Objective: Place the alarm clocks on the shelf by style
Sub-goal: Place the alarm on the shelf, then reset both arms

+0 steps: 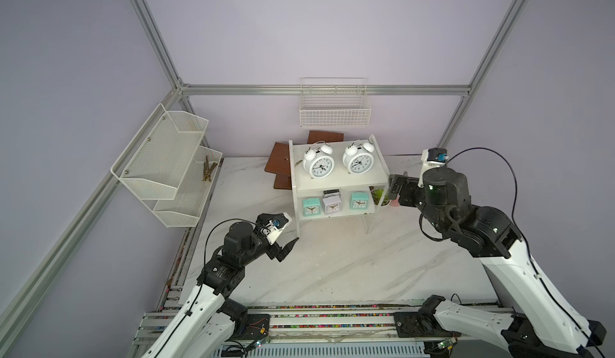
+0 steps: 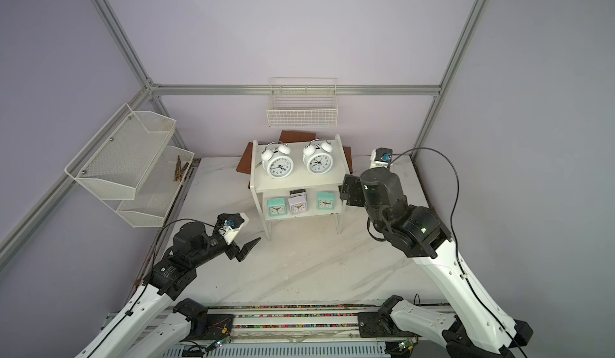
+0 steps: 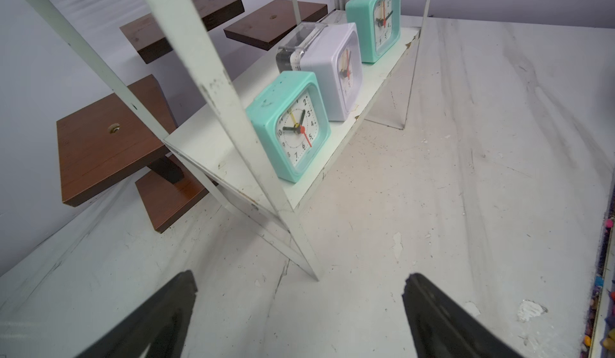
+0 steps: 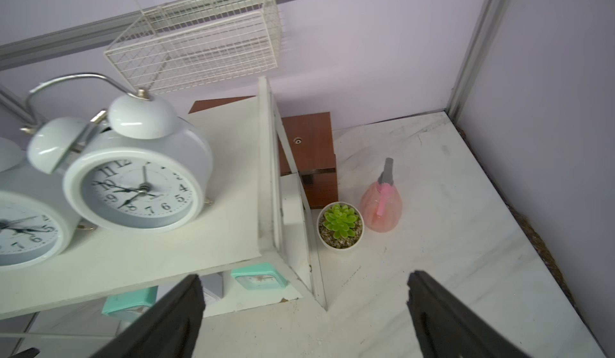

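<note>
The white two-level shelf (image 1: pixel 336 182) stands mid-table in both top views. Two round white twin-bell alarm clocks (image 1: pixel 318 165) (image 1: pixel 358 161) sit side by side on its top board. On the lower board a whitish square clock (image 3: pixel 336 73) stands between two mint-green ones (image 3: pixel 293 126) (image 3: pixel 376 20). Right behind the whitish one, a small clear-and-dark cased piece (image 3: pixel 299 45) shows. My left gripper (image 3: pixel 301 279) is open and empty, low in front of the shelf's left leg. My right gripper (image 4: pixel 306 278) is open and empty beside the shelf's right end at top-board height.
A white wire grid basket (image 1: pixel 334 110) hangs on the back wall and a white mesh two-tier rack (image 1: pixel 166 166) on the left wall. Brown wooden boards (image 1: pixel 279 160) lie behind the shelf. A potted succulent (image 4: pixel 340 225) and pink spray bottle (image 4: pixel 382 206) stand right of it.
</note>
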`<action>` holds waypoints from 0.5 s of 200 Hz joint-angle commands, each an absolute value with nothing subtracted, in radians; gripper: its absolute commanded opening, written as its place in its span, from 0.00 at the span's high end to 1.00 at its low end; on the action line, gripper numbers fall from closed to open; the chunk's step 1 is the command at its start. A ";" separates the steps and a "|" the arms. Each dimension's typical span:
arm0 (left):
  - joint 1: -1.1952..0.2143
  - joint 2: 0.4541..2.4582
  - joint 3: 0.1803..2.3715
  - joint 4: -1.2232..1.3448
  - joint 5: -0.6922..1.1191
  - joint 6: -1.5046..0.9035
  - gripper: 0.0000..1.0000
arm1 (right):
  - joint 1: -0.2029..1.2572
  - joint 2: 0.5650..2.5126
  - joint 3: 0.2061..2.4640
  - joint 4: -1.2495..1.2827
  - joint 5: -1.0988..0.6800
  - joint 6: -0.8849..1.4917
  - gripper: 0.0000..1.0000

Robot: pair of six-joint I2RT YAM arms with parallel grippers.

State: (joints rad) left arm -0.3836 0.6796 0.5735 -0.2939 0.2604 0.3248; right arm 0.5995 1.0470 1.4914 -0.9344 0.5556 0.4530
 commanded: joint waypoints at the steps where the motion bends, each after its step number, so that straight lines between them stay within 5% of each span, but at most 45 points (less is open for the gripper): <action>1: -0.350 0.699 0.575 -0.245 0.233 0.308 0.00 | 0.529 1.009 1.407 -0.924 0.572 0.485 0.01; 100: -0.097 0.869 0.577 -0.182 0.400 0.262 0.00 | 0.112 0.942 0.789 -0.437 0.233 0.426 0.00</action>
